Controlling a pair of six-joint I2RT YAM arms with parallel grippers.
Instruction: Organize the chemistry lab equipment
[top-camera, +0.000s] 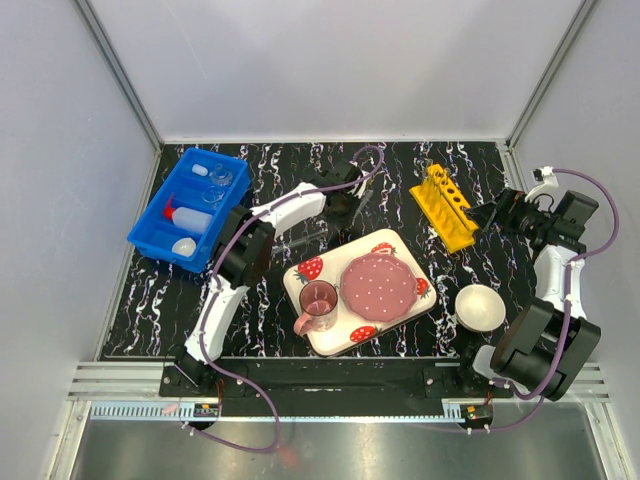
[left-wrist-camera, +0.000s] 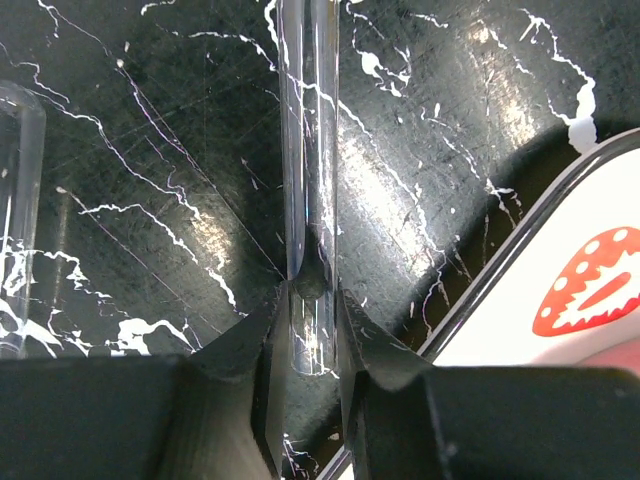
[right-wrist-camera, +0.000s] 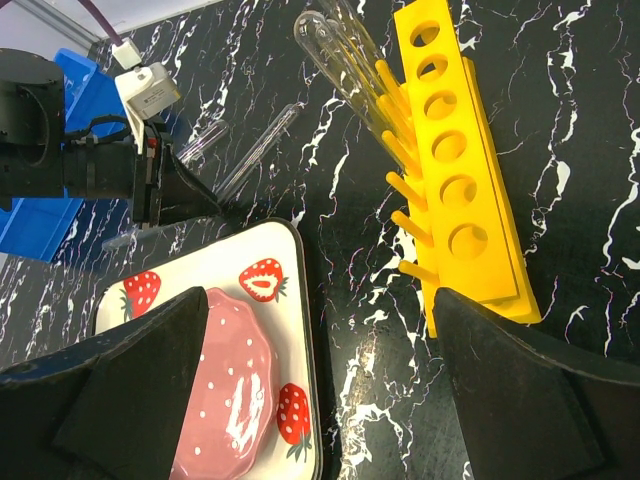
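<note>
The left hand (left-wrist-camera: 312, 330) pinches the near end of a thin glass tube (left-wrist-camera: 310, 150) lying flat on the worktop (left-wrist-camera: 150, 150), its long axis running out toward 12 o'clock, while the yellow rack (top-camera: 446, 205) sits at 3 o'clock, nearer the wide-open right hand (right-wrist-camera: 322, 300).

L arm (top-camera: 222, 305), R arm (top-camera: 555, 275), white shells w/ black joints, purple cables (top-camera: 614, 215) along each, L gripper (left-wrist-camera: 312, 300) & R gripper (right-wrist-camera: 322, 292) w/ black wedge fingers (left-wrist-camera: 235, 350), black bases (top-camera: 190, 376)
</note>
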